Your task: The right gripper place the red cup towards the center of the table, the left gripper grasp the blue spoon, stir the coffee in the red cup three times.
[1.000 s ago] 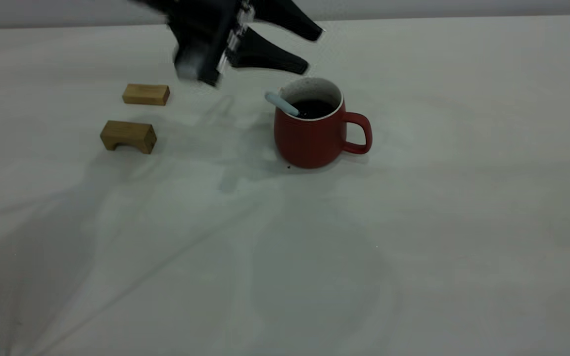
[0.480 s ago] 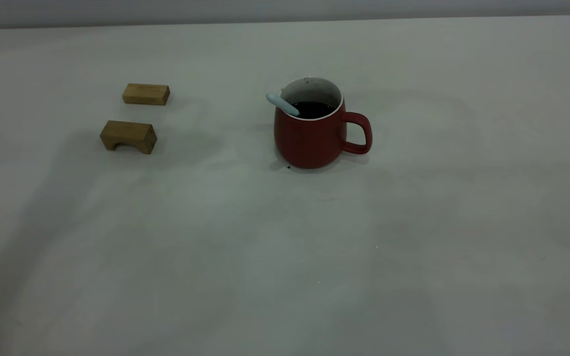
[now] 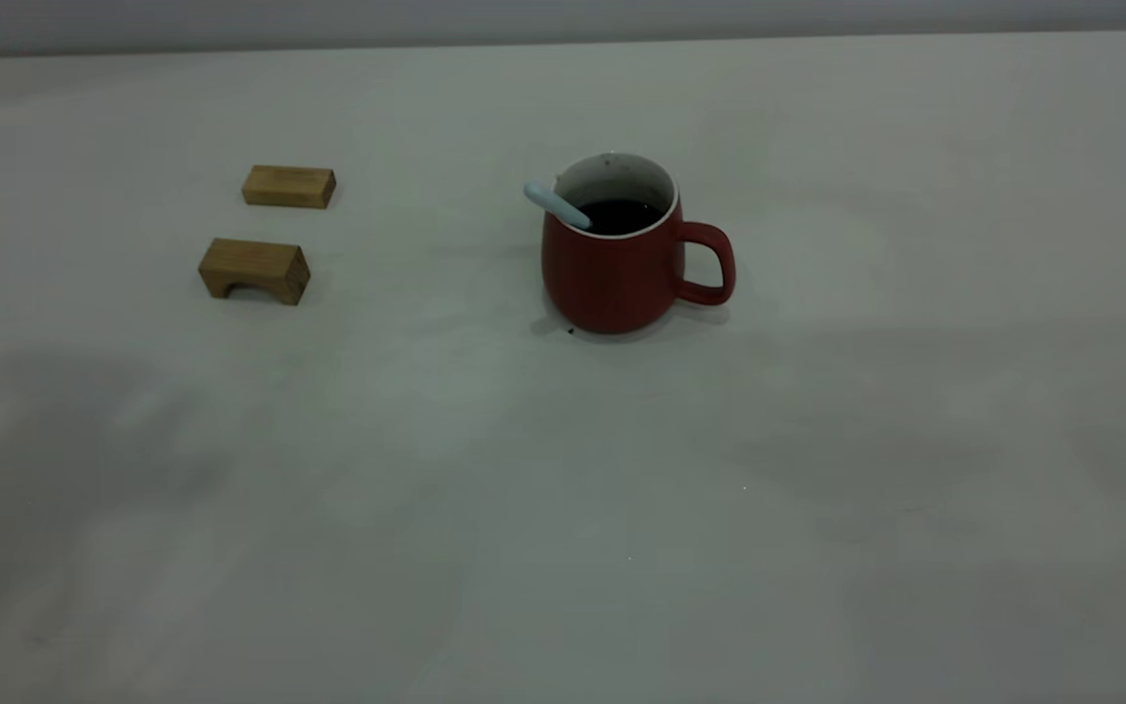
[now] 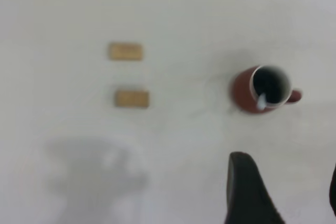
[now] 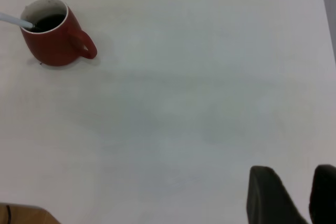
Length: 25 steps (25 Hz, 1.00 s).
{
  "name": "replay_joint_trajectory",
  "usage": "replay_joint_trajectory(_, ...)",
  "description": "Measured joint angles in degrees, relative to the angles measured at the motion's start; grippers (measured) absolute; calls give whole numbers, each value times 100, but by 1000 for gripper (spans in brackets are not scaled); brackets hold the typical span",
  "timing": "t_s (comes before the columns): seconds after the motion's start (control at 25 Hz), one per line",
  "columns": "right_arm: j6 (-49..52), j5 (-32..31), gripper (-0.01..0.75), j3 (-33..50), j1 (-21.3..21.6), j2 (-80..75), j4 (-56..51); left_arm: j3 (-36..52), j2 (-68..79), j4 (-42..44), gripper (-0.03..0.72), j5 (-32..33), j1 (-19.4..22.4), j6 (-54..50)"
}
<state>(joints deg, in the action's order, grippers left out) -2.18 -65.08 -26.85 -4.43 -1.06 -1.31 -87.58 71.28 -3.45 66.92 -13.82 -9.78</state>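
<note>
- Dark-red cup (image 3: 617,264) stands upright near mid-bench, handle toward the right arm's side; nothing touches it.
- Coffee (image 3: 620,215) inside, nearly black, level well below the white rim.
- Blue spoon (image 3: 556,206) sits in the cup, pale handle leaning over the rim on the left arm's side; bowl end down in the liquid, not visible.
- Off-white bench (image 3: 563,508) carries 2 wooden blocks off toward the left arm's side: flat block (image 3: 288,186) farther back, arched block (image 3: 253,270) nearer; apart from each other, well apart from the cup.
- Neither arm shows in ext. view.
- Left gripper (image 4: 283,192): high above bench, cup in sight below; fingers (image 4: 247,190) spread apart, holding nothing.
- Right gripper (image 5: 299,192): well away from cup; fingers (image 5: 268,195) w/ a gap between them, released, nothing held.
</note>
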Motion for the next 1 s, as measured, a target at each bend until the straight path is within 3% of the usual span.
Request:
replay_joint_trajectory(0.2, 0, 0, 237, 0, 0, 0, 0, 1934, -1567, 345, 451, 0, 130, 344)
replay_joint_trajectory(0.4, 0, 0, 237, 0, 0, 0, 0, 3733, -3270, 401, 451, 0, 1079, 828)
replay_joint_trajectory(0.52, 0, 0, 237, 0, 0, 0, 0, 4627, -4312, 425, 451, -30, 1445, 924)
replay_joint_trajectory(0.72, 0, 0, 237, 0, 0, 0, 0, 5666, -5712, 413, 451, -458, 1501, 939)
replay_joint_trajectory(1.0, 0, 0, 237, 0, 0, 0, 0, 5892, -6610, 421, 451, -358, 1466, 939)
